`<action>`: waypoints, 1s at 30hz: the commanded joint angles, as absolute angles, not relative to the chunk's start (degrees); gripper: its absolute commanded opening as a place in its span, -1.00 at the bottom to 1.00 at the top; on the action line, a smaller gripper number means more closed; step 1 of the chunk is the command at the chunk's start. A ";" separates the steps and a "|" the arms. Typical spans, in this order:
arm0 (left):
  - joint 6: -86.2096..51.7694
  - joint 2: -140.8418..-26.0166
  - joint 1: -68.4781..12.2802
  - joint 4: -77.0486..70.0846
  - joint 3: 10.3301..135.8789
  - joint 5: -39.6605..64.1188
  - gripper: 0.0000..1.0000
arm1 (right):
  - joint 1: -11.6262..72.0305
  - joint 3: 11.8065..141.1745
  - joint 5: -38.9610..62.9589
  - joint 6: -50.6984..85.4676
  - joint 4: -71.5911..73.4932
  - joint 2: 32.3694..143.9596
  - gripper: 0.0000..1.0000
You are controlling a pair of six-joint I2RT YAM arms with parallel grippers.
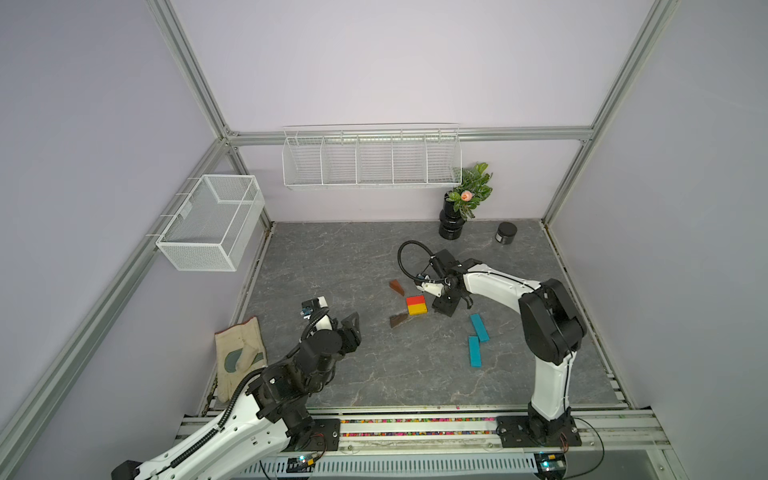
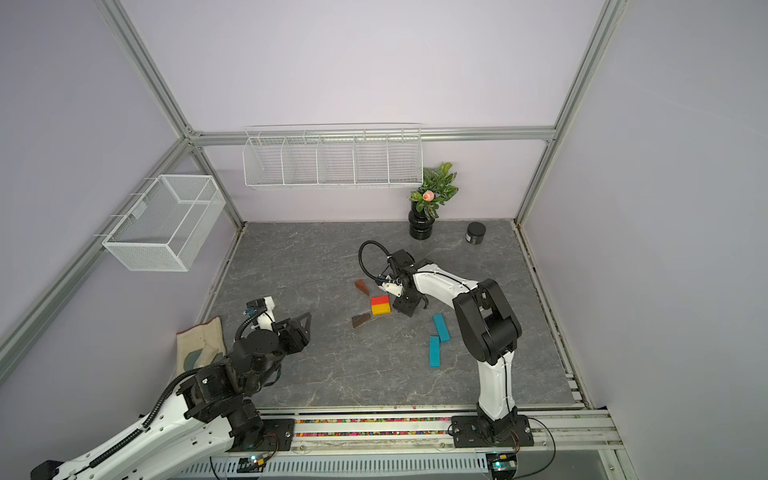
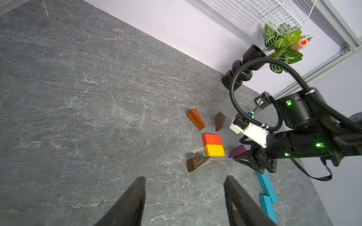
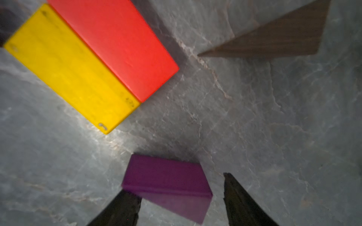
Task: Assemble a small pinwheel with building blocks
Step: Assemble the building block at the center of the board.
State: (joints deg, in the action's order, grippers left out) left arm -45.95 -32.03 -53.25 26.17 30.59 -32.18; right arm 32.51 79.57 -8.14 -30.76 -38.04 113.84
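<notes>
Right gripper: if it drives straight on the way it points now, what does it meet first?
Most likely the purple wedge: it lies between the open jaws of the right gripper; beyond it, only grey tabletop. Depth is unclear.

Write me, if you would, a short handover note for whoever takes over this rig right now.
Left claw: open, empty.
Right claw: open, down around the purple wedge, not yet gripping.
Done: red block and yellow block sit side by side as the centre.
Loose: reddish wedge, two dark wedges, two blue bars.
Left: set four blades around the centre, then add the stem.
</notes>
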 commanded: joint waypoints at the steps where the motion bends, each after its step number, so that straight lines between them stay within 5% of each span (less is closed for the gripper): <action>1: -47.81 -31.79 -53.05 28.07 29.85 -34.36 0.33 | 32.77 80.71 -8.69 -31.97 -38.83 115.02 0.23; 11: -45.16 -37.84 -53.03 25.94 31.45 -31.60 0.37 | 32.73 77.80 -7.90 -30.87 -37.65 115.13 -0.27; 30: -46.36 -39.31 -53.06 24.57 29.93 -30.52 0.40 | 35.62 71.52 -7.12 -29.47 -36.09 110.49 -0.47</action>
